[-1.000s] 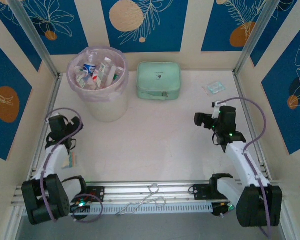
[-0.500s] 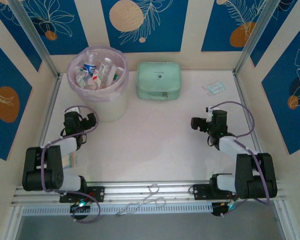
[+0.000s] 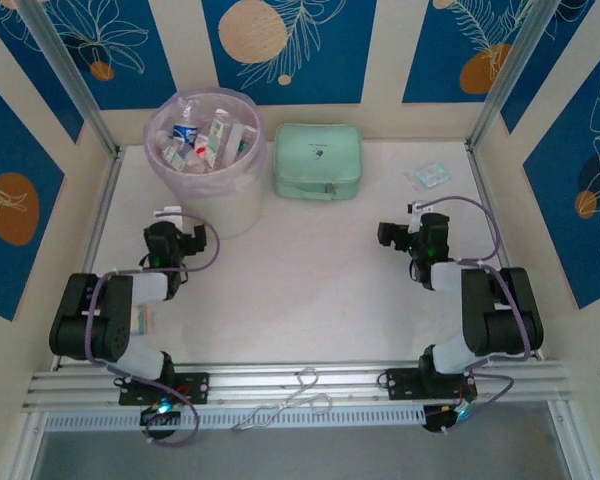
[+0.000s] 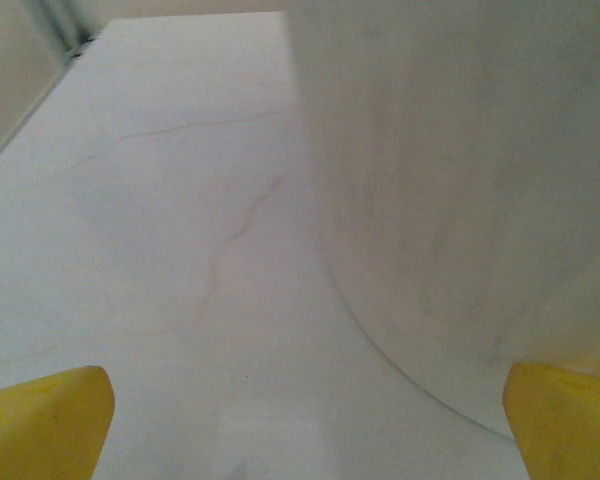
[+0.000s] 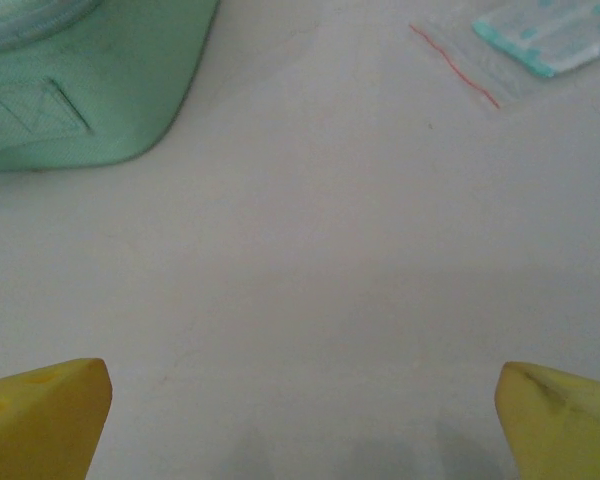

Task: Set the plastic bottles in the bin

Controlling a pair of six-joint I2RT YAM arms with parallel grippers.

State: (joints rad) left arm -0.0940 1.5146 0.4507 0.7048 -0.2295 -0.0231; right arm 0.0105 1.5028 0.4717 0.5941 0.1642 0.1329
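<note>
The bin (image 3: 212, 200), round, whitish and lined with a pink bag, stands at the far left of the table. Several plastic bottles (image 3: 200, 140) with red, blue and green caps lie inside it. My left gripper (image 3: 177, 236) hovers low over the table just in front of the bin, open and holding nothing. In the left wrist view the bin wall (image 4: 460, 200) rises close on the right, with the left gripper (image 4: 305, 430) and its yellow fingertips (image 4: 45, 420) spread wide. My right gripper (image 3: 416, 232) rests open at the right, and the right gripper (image 5: 300, 425) has bare table between its fingertips (image 5: 560, 420).
A mint green zip case (image 3: 317, 160) lies right of the bin; its corner (image 5: 80, 80) shows ahead-left of my right gripper. A small flat clear packet (image 3: 427, 176) lies at the far right, also ahead-right (image 5: 540, 40). A thin white cord rests on the front rail.
Both arms have folded back over their bases. The left gripper has slid right to just in front of the bin, and the right gripper has shifted a little left. Both stay open.
</note>
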